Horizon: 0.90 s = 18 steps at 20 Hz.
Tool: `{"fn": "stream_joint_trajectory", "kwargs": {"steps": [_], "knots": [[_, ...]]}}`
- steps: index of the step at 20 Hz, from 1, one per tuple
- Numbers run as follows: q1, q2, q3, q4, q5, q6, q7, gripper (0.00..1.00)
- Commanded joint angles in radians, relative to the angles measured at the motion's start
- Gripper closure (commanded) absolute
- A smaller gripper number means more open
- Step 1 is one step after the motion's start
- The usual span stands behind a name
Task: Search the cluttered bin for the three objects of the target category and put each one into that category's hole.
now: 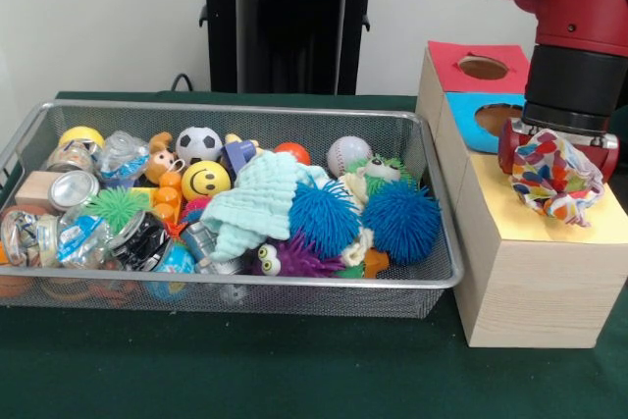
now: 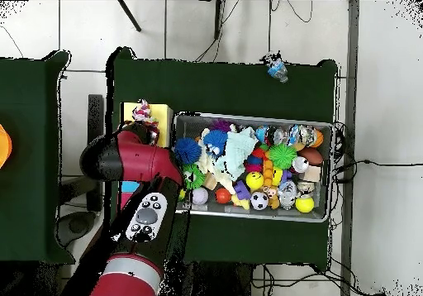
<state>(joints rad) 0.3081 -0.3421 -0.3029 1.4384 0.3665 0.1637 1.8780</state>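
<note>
Gripper (image 1: 557, 166) jaws clamped on a multicolored cloth (image 1: 556, 179), hanging just above the yellow top of the wooden box (image 1: 530, 272), right of the bin (image 1: 245, 287). Box also has a blue section with a hole (image 1: 497, 118) and a red section with a hole (image 1: 483, 67) behind. Bin on the green counter (image 1: 196, 370) holds clutter: mint cloth (image 1: 257, 205), blue spiky balls (image 1: 402, 219), smiley ball (image 1: 205, 180), soccer ball (image 1: 199, 143), baseball (image 1: 348, 153). Overhead, arm (image 2: 132, 164) reaches to the box.
</note>
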Motion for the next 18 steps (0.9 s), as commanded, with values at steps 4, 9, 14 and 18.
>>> {"fn": "stream_joint_trajectory", "kwargs": {"steps": [4,9,14,18], "knots": [[-0.088,0.217,0.162,0.064,-0.024,0.033,0.127,1.00],[-0.104,0.208,0.181,0.072,-0.028,0.040,0.122,0.00],[-0.112,0.203,0.190,0.079,-0.036,0.031,0.121,0.00],[-0.108,0.204,0.185,0.077,-0.038,0.025,0.124,0.00]]}}
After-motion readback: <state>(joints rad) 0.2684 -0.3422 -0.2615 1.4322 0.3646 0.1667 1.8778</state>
